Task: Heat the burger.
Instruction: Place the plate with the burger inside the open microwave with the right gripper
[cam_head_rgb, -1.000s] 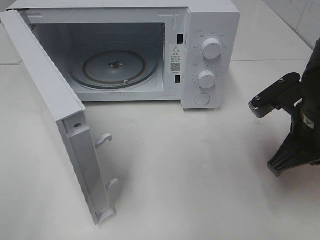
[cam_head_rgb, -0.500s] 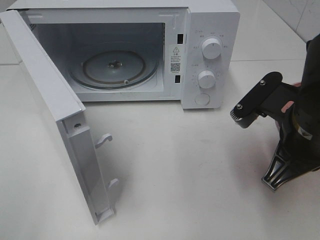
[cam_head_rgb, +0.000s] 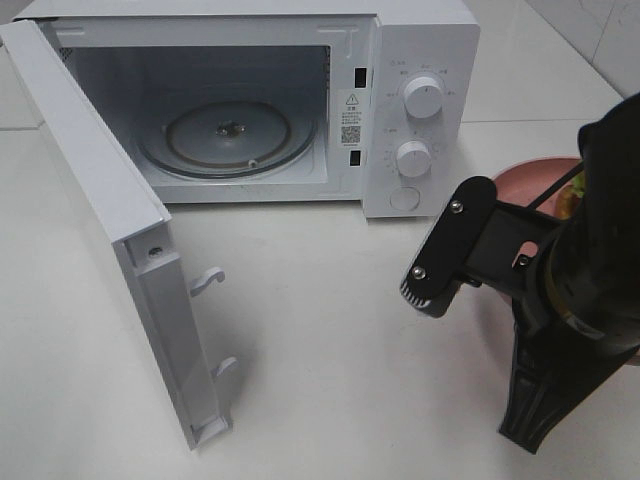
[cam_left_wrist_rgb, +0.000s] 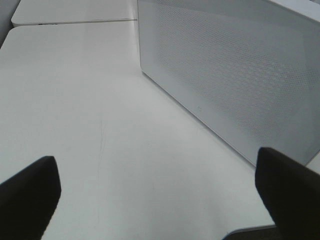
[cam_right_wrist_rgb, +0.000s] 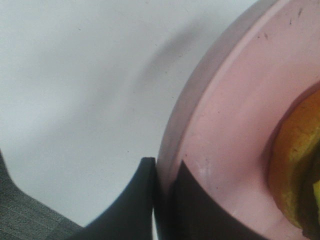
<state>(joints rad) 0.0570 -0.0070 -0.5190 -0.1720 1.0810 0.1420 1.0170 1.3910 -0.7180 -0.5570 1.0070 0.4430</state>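
The burger (cam_right_wrist_rgb: 298, 161) lies on a round pink plate (cam_right_wrist_rgb: 235, 135); only its orange-brown edge shows in the right wrist view. My right gripper (cam_right_wrist_rgb: 164, 172) is shut on the plate's rim, one finger on each side of it. From above, the right arm (cam_head_rgb: 560, 290) covers most of the plate (cam_head_rgb: 530, 177), and a sliver of burger (cam_head_rgb: 570, 204) peeks out beside it. The plate is to the right of the microwave (cam_head_rgb: 420, 100). My left gripper (cam_left_wrist_rgb: 160, 195) is open with nothing between its fingers, facing the outer side of the microwave door (cam_left_wrist_rgb: 225, 75).
The microwave door (cam_head_rgb: 100, 200) stands swung out to the left, its latch hooks pointing right. The glass turntable (cam_head_rgb: 228, 135) inside is bare. Two knobs and a button are on the panel (cam_head_rgb: 415, 125). White tabletop (cam_head_rgb: 330, 330) stretches in front.
The right arm has swung left and toward the front, in front of the microwave's panel side, and the pink plate has come into view with it. The left gripper is unchanged.
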